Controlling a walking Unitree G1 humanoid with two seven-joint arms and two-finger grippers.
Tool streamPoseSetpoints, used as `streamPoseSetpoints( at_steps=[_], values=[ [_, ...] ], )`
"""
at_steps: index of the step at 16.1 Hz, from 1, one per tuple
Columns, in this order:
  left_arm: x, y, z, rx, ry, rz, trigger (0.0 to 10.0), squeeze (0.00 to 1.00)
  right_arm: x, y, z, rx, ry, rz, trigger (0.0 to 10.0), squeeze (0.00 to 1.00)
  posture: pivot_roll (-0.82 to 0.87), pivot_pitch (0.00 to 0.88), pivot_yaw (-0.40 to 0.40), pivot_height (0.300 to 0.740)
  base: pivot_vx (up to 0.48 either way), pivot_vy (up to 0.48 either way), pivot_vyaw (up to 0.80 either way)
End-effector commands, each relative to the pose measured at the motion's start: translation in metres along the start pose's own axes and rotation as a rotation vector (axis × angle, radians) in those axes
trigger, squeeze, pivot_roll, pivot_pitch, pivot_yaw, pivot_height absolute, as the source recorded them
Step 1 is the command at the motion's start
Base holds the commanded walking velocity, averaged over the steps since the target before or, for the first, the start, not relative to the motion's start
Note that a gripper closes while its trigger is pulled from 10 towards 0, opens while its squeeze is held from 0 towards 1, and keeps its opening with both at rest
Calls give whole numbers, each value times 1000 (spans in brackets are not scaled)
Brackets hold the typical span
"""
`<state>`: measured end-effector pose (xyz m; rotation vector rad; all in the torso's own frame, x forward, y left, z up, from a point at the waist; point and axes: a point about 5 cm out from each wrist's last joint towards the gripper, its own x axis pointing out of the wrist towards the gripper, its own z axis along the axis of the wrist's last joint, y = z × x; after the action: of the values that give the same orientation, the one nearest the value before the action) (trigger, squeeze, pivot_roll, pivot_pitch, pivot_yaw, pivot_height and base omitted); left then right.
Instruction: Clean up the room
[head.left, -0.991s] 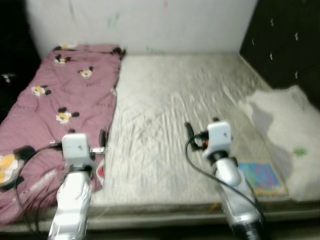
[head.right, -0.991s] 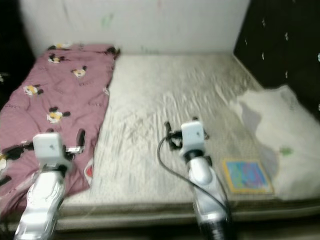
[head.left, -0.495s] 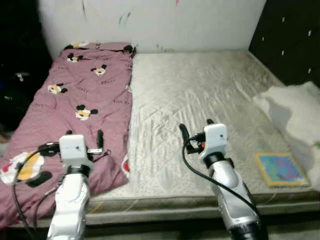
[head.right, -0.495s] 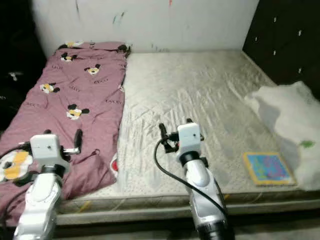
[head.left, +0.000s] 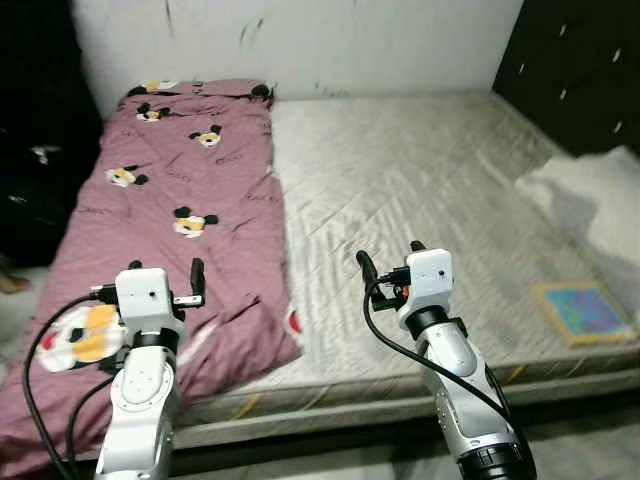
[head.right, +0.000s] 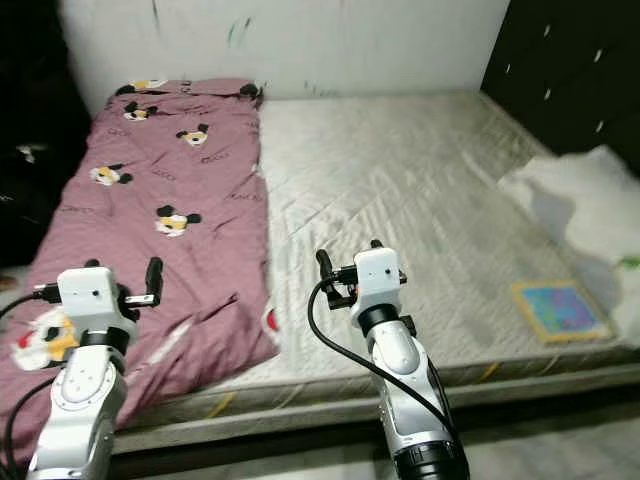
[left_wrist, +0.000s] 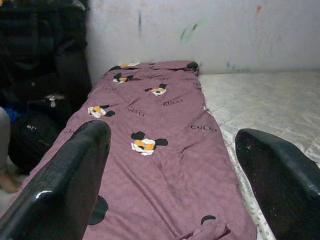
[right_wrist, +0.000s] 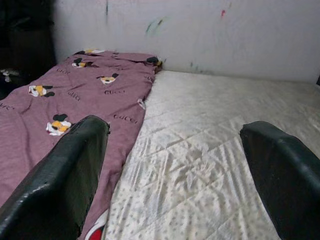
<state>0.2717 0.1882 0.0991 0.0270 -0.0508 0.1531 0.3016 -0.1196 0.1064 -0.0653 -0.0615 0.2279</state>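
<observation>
Both grippers, left gripper (head.left: 160, 283) and right gripper (head.left: 388, 265), open, empty, at mattress (head.left: 420, 180) foot edge. Grab pink blanket (head.left: 170, 200) corner low; pinch deep.

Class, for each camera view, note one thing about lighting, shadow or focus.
Left eye view: slightly motion-blurred; the room left of the maroon blanket falls into deep shadow.
Right eye view: the white cloth casts a soft shadow on the mattress.
Left wrist view: close black fingers look soft.
Right wrist view: the same, fingers blurred, wall clear.
</observation>
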Motion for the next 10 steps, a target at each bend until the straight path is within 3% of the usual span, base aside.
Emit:
streamPoseSetpoints(
  at_steps=[1, 10],
  values=[
    [0, -2, 0, 6, 5, -10, 10000, 0, -1, -5, -2, -3, 11, -14, 10000, 0, -25, 46, 23, 740, 0, 480, 0],
    [1, 0, 1, 2, 8, 5, 10000, 0, 0, -4, -3, 3, 21, -14, 10000, 0, -24, 41, 28, 740, 0, 480, 0]
  ],
)
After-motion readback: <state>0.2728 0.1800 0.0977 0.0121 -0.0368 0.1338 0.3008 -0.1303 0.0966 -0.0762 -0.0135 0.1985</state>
